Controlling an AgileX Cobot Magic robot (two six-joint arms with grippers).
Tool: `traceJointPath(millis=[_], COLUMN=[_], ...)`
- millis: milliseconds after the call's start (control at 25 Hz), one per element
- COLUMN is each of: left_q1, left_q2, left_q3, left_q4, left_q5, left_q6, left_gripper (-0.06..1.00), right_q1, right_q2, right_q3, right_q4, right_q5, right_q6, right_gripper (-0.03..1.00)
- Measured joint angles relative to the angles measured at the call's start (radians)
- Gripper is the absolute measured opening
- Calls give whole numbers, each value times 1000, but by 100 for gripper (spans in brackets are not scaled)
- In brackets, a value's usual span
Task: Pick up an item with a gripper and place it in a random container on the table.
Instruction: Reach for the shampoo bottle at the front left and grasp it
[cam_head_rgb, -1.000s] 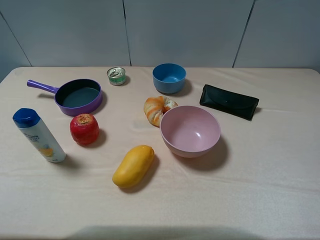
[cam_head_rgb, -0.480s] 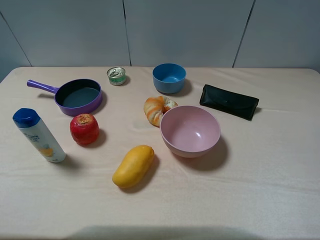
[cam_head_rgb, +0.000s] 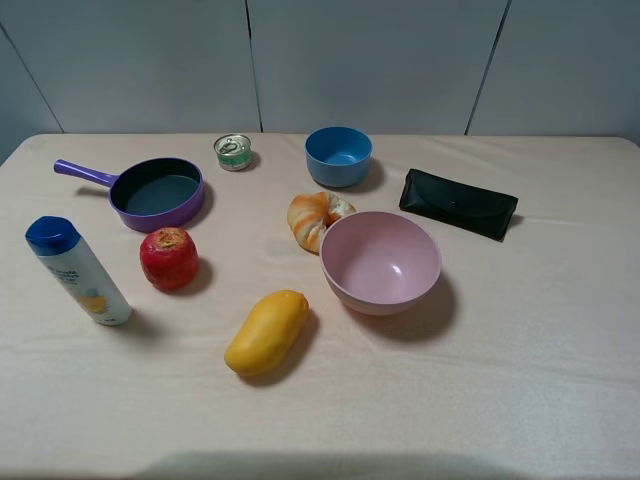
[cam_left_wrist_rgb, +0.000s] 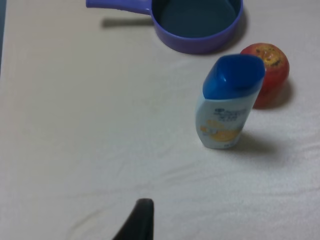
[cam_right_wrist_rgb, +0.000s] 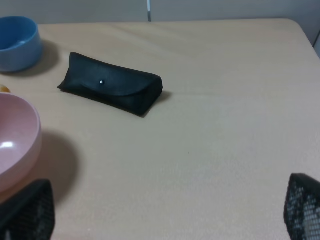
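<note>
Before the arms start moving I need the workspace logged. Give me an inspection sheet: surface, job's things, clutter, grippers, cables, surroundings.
Surface: table under a pale beige cloth, slightly wrinkled.
Job's things: white bottle with blue cap, upright near the left edge; purple frying pan behind it, empty.
Clutter: red fruit, mango, bread roll, pink bowl, blue bowl, tin can, black glasses case.
Grippers: left gripper shows one dark tip only, apart from the bottle, jaws unreadable; right gripper has its jaws wide apart, holding nothing.
Cables: nothing seen.
Surroundings: grey wall panels behind the table.
</note>
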Motion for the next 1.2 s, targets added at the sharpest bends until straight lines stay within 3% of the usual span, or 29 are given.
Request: traceJointPath(millis=[480,680,1200], left_q1=[0,0,0], left_q2=[368,537,793], left_q3=[-272,-392,-427], left_q4=[-22,-24,-44], left_q5=[55,55,55], left_q6=[29,128,338], left_gripper=[95,95,95], right_q1=[0,0,0], right_q2=[0,0,0], right_q3=[0,0,0], right_q4=[0,0,0], right_q5=[0,0,0], right_q6=[0,0,0], right_gripper=[69,69,69])
